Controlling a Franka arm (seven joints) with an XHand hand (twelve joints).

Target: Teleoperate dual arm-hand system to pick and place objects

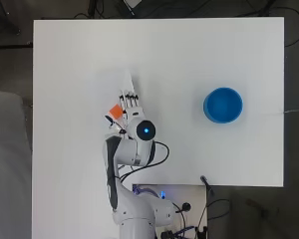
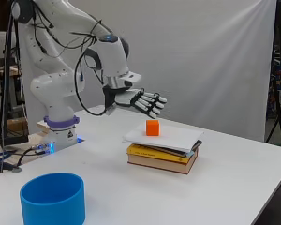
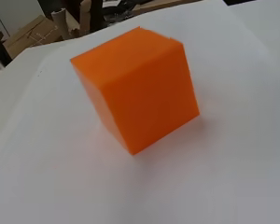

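White bench [image 2: 253,187] bearing stacked books [image 2: 163,157] under white paper [image 2: 171,136]; orange cube [image 2: 152,127] on top. Above, hand [image 2: 131,99], fingers [image 2: 152,104] spread, touching nothing. Blue bowl [image 2: 52,201] well apart.

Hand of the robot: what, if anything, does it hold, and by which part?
Nothing. The hand hovers open above the orange cube, which rests untouched on white paper atop the books.

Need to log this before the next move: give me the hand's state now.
Hand: open, fingers fairly straight, holding nothing; it hovers above the orange cube on the white sheet, not touching it.
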